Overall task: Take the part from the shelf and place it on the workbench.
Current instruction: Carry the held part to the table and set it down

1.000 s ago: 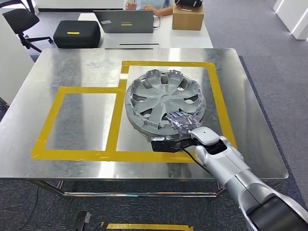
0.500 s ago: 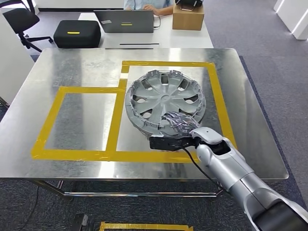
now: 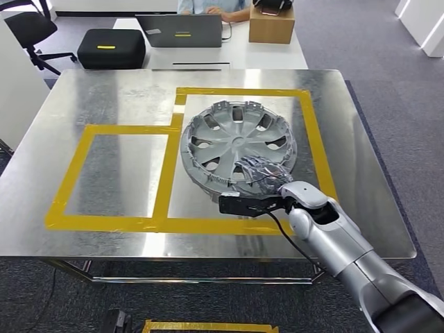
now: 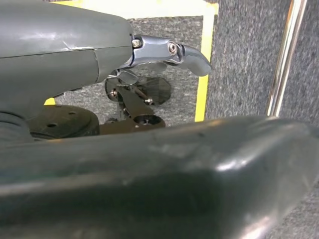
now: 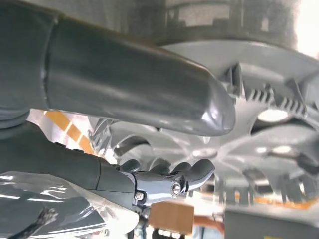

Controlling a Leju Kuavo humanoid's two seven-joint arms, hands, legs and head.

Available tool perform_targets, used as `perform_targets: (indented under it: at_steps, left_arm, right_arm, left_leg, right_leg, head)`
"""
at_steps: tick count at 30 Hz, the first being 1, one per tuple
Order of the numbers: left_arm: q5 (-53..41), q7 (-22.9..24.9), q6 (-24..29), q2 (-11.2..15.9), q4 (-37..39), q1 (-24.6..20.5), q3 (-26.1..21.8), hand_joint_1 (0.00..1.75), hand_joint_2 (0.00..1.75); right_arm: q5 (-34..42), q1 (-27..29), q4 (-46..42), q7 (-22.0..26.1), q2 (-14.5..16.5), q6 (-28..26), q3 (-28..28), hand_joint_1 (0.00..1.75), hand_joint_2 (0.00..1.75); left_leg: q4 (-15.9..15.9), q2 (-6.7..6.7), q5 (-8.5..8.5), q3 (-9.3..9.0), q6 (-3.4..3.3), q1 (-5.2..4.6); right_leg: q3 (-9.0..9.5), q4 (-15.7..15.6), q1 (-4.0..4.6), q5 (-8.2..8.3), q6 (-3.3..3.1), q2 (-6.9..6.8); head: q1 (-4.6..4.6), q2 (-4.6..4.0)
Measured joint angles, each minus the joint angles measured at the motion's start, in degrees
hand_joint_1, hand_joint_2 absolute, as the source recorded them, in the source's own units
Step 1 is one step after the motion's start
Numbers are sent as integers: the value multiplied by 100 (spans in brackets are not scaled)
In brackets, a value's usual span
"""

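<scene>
1. The part, a grey wheel cover (image 3: 238, 147), lies flat at the centre of the head view, inside the larger of two boxes of yellow tape (image 3: 313, 139). You can read that box as the drop zone, which would explain why the cover sits there.
2. The right robot hand (image 3: 260, 173) rests over the near rim of the wheel cover, at centre-right of the frame. In the right wrist view its thumb (image 5: 143, 94) and fingers are open above the cover, so it does not clasp the edge; judge the release as made.
3. The left robot hand (image 4: 150, 74) hangs beside the surface's frame, over grey carpet; its fingers are slightly curled and hold nothing.
4. The surface (image 3: 105, 97) is a shiny metal sheet on a tubular frame, and it fills the middle of the head view.
5. Beyond it, at the upper edge of the frame, stands a white desk (image 3: 236, 52) with a laptop (image 3: 179, 31), a black case (image 3: 110, 48) and a cardboard box (image 3: 270, 24); a person's arms show there. An office chair (image 3: 31, 31) stands at upper left.
</scene>
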State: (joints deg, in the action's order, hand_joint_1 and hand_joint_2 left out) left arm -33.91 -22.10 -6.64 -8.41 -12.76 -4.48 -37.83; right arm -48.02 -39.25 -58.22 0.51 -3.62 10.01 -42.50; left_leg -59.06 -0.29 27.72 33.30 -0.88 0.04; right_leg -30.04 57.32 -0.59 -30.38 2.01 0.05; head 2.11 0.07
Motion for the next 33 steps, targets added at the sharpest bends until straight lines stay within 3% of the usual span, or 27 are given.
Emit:
perform_targets:
  at_steps: [3,6,9,12,15,18,20,26,28,30,31,33]
  left_arm:
    - [132,-111,73,-3,0,74,-110,0,0]
    - [263,-210,192,-11,1,186,-264,0,0]
    - [377,-304,332,-23,2,302,-457,0,0]
    - [470,-450,397,-43,2,354,-667,0,0]
    - [514,-608,402,-66,2,359,-853,0,0]
    - [508,-675,421,-87,2,358,-1010,0,0]
    - [497,-684,443,-96,2,359,-1081,0,0]
    - [485,-682,461,-102,2,361,-1128,0,0]
    - [458,-649,499,-109,1,356,-1235,0,0]
    - [435,-555,571,-120,1,345,-1374,0,0]
    - [434,-488,611,-127,2,336,-1421,0,0]
    - [434,-379,678,-146,2,317,-1489,0,0]
  right_arm:
    - [-76,492,-884,-115,-527,-471,127,0,0]
    - [-292,1620,-2150,-152,-1272,-1221,706,0,0]
    - [-284,3238,-3383,191,-1797,-1892,1918,0,0]
    - [112,4617,-4317,788,-1902,-2132,3569,0,0]
    - [510,5267,-4800,1556,-1662,-1640,5407,0,0]
    - [432,5249,-4850,2228,-1178,-765,7366,0,0]
    - [249,5093,-4735,2447,-970,-469,8347,0,0]
    - [76,4925,-4549,2516,-868,-407,8984,0,0]
    - [-144,4561,-3678,2379,-709,-619,10410,0,0]
    - [-292,4215,-2538,1885,-435,-1117,11964,0,0]
    - [-279,4174,-2183,1547,-274,-1389,12290,0,0]
    - [-372,4149,-1677,1122,85,-1779,12592,0,87]
  left_leg:
    - [-2,-18,6,-3,-5,0]
    - [-4,-71,37,-19,-28,-1]
    - [-6,-99,61,-25,-39,-9]
    - [-7,-97,74,-21,-49,-20]
    - [-5,-88,85,-26,-50,-22]
    - [-4,-85,92,-37,-53,-23]
    - [-3,-86,96,-44,-56,-24]
    - [-3,-86,96,-49,-56,-25]
    - [-3,-85,98,-54,-57,-28]
    - [-3,-77,100,-64,-57,-30]
    - [-2,-71,102,-68,-56,-27]
    - [0,-63,107,-77,-52,-17]
  right_leg:
    - [-9,-10,-1,-9,2,-21]
    - [-10,-30,-1,-47,18,-76]
    - [58,-40,-6,-66,29,-104]
    - [76,-42,-16,-72,37,-93]
    - [72,-43,-18,-80,43,-81]
    - [36,-44,-22,-90,43,-80]
    - [20,-44,-23,-100,42,-84]
    - [24,-45,-24,-102,43,-86]
    - [49,-44,-26,-102,44,-83]
    - [90,-44,-27,-101,46,-69]
    - [108,-43,-24,-101,45,-60]
    - [111,-43,-14,-103,42,-52]
  head:
    - [2,0]
    - [-1,0]
    - [-2,0]
    - [1,0]
    - [0,0]
    - [2,0]
    - [1,0]
    - [-1,0]
    - [-4,0]
    - [-3,0]
    - [1,0]
    - [0,0]
